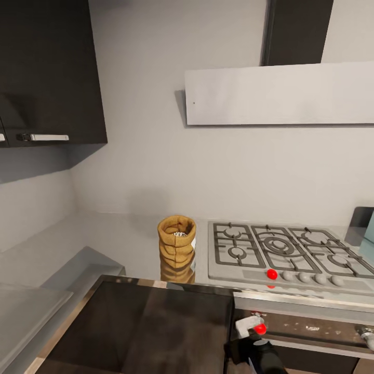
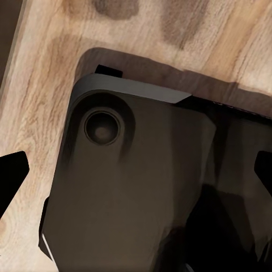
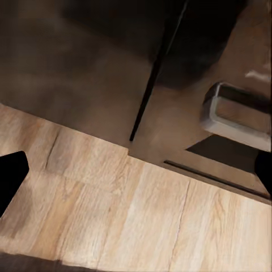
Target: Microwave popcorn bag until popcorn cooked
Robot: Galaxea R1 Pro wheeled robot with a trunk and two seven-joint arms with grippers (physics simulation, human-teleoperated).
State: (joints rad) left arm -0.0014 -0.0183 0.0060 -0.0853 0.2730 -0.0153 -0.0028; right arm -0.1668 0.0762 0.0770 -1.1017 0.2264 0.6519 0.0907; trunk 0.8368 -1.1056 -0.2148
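With the small tan-brown crumpled paper popcorn bag (image 1: 177,240) unclaimed on the glossy grey countertop (image 1: 124,236) beside the grey gas hob (image 1: 283,252), the step is reaching it; both claws' finger tips sit wide apart, so next an arm must rise.

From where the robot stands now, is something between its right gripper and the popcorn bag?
Nothing stands on the countertop in front of the popcorn bag. The right gripper hangs low before the oven, below the counter's front edge, so it must rise over that edge.
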